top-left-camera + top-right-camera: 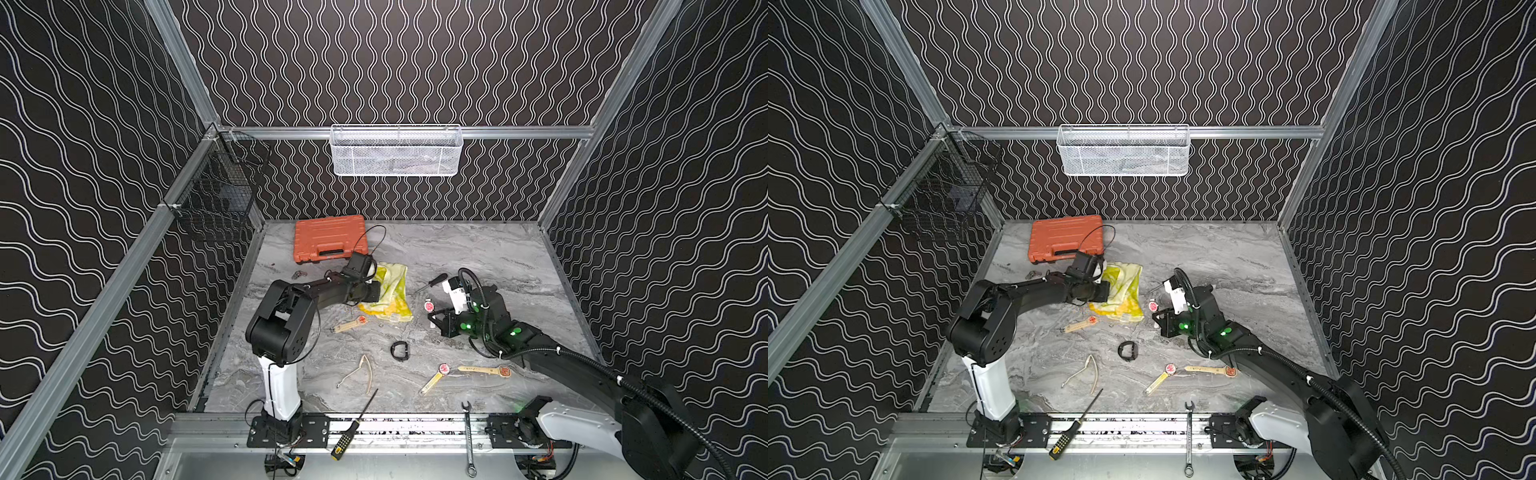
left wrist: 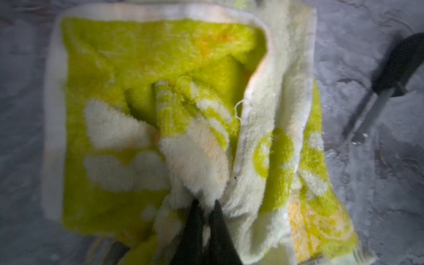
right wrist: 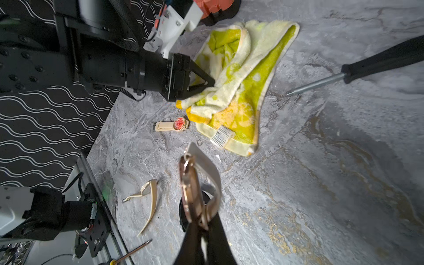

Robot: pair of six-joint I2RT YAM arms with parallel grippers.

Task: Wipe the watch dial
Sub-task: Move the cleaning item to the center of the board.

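Observation:
A yellow-green and cream cloth lies crumpled on the marble table left of centre. My left gripper is shut on a fold at the cloth's near-left edge. My right gripper is shut on a rose-gold watch with a pale strap, held well above the table to the right of the cloth. The watch's red dial faces up and left in both top views and shows edge-on in the right wrist view. Cloth and watch are apart.
A black-handled screwdriver lies between cloth and right arm. Three more tan-strapped watches, a black band and a loose strap lie nearer the front. An orange case stands at the back left.

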